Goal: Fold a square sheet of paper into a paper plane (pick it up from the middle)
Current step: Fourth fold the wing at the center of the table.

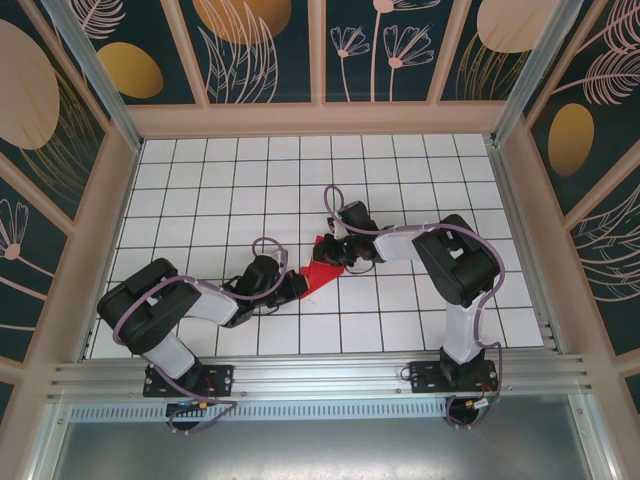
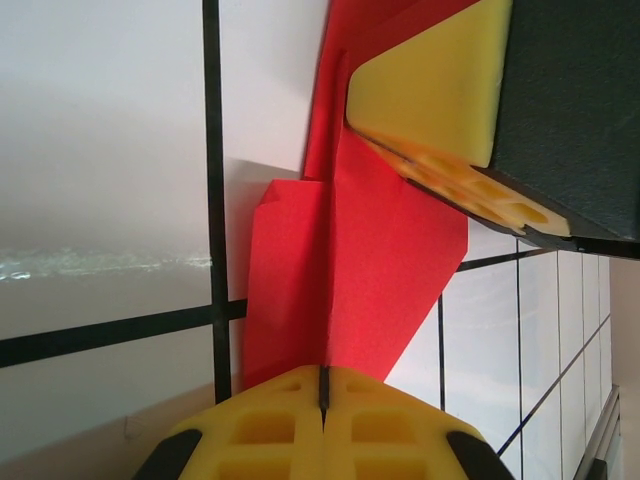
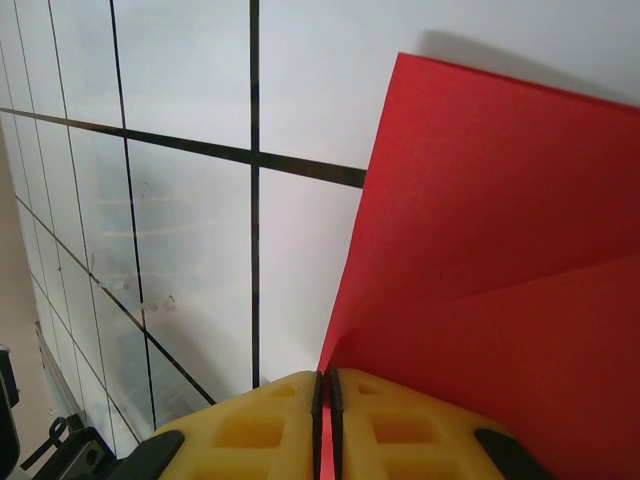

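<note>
Mid-fold step: left jaws clenched and right jaws part open on the part-creased red sheet (image 1: 322,274) mid-bench (image 1: 200,190); next probably needs one flap carried over and pressed flat.

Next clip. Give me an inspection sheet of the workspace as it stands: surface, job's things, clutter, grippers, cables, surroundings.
Surface: white tiled table with black grid lines.
Job's things: red paper, partly folded with creases showing, between the two arms near mid-table.
Clutter: nothing seen.
Grippers: left gripper shut on the red paper; right gripper part open at another edge of it.
Cables: purple cables looped along both arms, apart from the paper.
Surroundings: floral wall panels in a wooden frame; aluminium rail at the near edge.
</note>
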Robot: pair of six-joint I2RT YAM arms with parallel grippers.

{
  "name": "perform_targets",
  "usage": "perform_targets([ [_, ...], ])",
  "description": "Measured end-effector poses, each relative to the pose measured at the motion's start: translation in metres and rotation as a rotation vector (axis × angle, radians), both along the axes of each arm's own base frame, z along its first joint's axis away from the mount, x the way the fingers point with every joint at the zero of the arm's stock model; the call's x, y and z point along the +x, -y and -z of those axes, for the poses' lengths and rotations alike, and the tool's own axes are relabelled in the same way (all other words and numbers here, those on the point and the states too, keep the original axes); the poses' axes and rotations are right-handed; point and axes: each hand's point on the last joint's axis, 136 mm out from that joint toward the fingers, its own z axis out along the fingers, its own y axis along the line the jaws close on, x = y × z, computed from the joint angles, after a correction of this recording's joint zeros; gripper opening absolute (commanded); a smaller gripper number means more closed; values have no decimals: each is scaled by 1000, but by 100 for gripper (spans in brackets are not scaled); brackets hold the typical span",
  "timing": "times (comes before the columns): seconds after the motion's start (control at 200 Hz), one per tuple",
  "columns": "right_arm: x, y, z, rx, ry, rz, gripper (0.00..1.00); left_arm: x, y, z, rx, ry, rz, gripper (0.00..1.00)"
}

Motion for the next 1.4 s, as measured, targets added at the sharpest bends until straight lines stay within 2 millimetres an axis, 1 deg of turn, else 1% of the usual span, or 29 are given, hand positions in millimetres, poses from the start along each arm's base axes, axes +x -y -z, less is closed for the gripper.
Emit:
perform_targets([
  [0.075, 0, 0, 1, -2, -1, 1, 14, 0, 0, 0, 2, -1, 0, 0],
  [0.17, 1, 0, 1, -3, 0, 3, 14, 0, 0, 0, 4, -2, 1, 10],
  [0.205, 1, 0, 1, -4, 0, 2, 14, 0, 0, -1, 3, -1, 1, 15],
  [0.29, 1, 0, 1, -4, 2, 2, 13, 0, -2, -5, 12, 5, 0, 19],
  [0.385, 1, 0, 1, -4, 6, -2, 13, -2, -6, -9, 33, 7, 1, 30],
  [0.42, 1, 0, 1, -5, 6, -3, 13, -2, -7, -12, 39, 13, 1, 32],
  [0.51, 1, 0, 1, -5, 11, -8, 13, 1, -7, -26, 41, 45, 1, 29],
  [0.63, 1, 0, 1, -6, 15, -14, 13, 10, 1, -51, 14, 105, 15, 16],
  [0.711, 0, 0, 1, -5, 17, -17, 13, 14, 7, -62, 3, 134, 38, 11],
  [0.791, 0, 0, 1, -5, 16, -17, 13, 14, 15, -67, -10, 142, 71, 9],
  [0.861, 0, 0, 2, -5, 16, -17, 13, 13, 20, -63, -13, 127, 100, 9],
  [0.946, 0, 0, 2, -5, 16, -17, 13, 8, 23, -49, -3, 90, 125, 8],
  [1.076, 0, 0, 2, -5, 16, -17, 13, 4, 22, -28, 27, 38, 139, 7],
  [1.176, 0, 0, 2, -5, 16, -17, 13, 2, 20, -16, 49, 12, 138, 6],
  [1.396, 0, 0, 2, -5, 16, -17, 13, 0, 17, -8, 46, 0, 124, 5],
])
